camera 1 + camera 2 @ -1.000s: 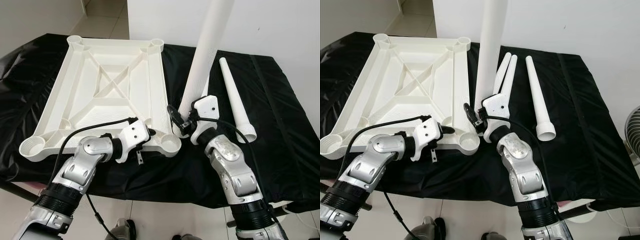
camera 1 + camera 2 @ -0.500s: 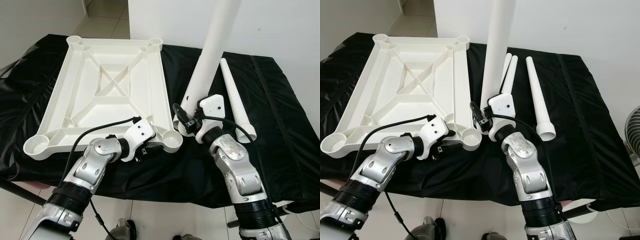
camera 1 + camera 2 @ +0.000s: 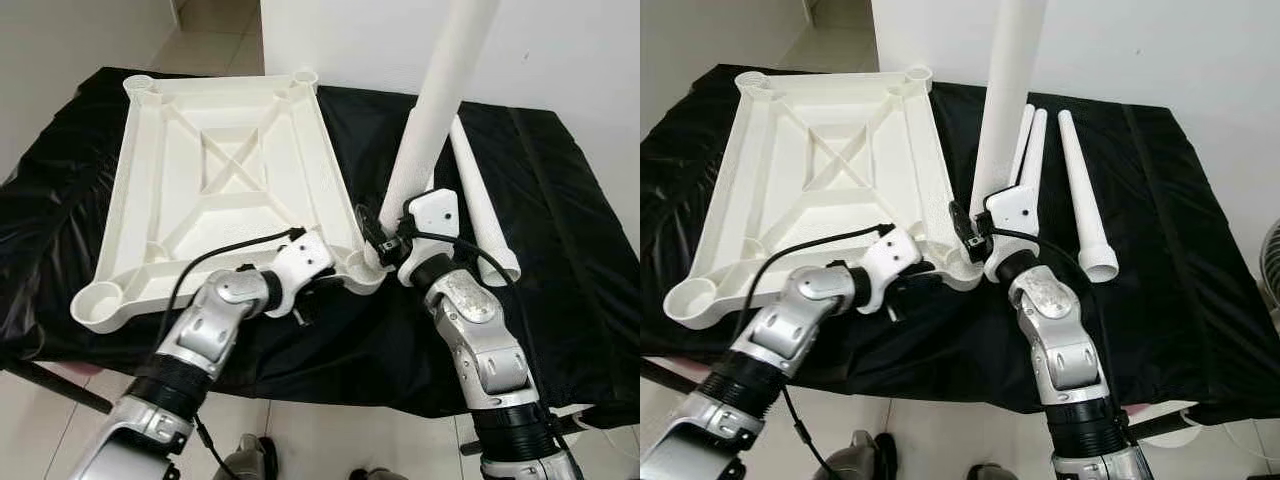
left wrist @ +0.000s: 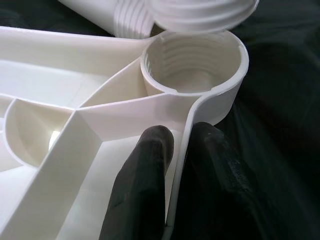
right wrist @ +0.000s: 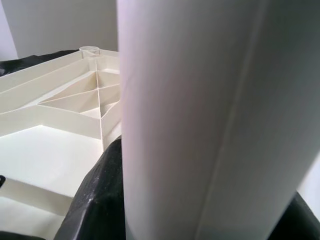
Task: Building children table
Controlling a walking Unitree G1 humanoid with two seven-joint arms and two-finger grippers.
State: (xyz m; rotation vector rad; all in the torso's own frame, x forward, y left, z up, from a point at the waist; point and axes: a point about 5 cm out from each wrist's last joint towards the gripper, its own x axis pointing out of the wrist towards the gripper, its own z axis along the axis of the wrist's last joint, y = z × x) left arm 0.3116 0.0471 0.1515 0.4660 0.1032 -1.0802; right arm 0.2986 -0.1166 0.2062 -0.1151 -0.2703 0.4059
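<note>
White plastic tabletop point(image 3: 215, 190) lies upside down on our black-draped worktop point(image 3: 560, 260). Our left tool point(image 4: 172, 165) pinches its rim beside a threaded corner socket point(image 4: 192, 70). Our right tool point(image 3: 378, 238) grips an upright leg point(image 3: 440, 110) just above that socket.

No text, label, brand, number or sign can be read anywhere in these pictures.
</note>
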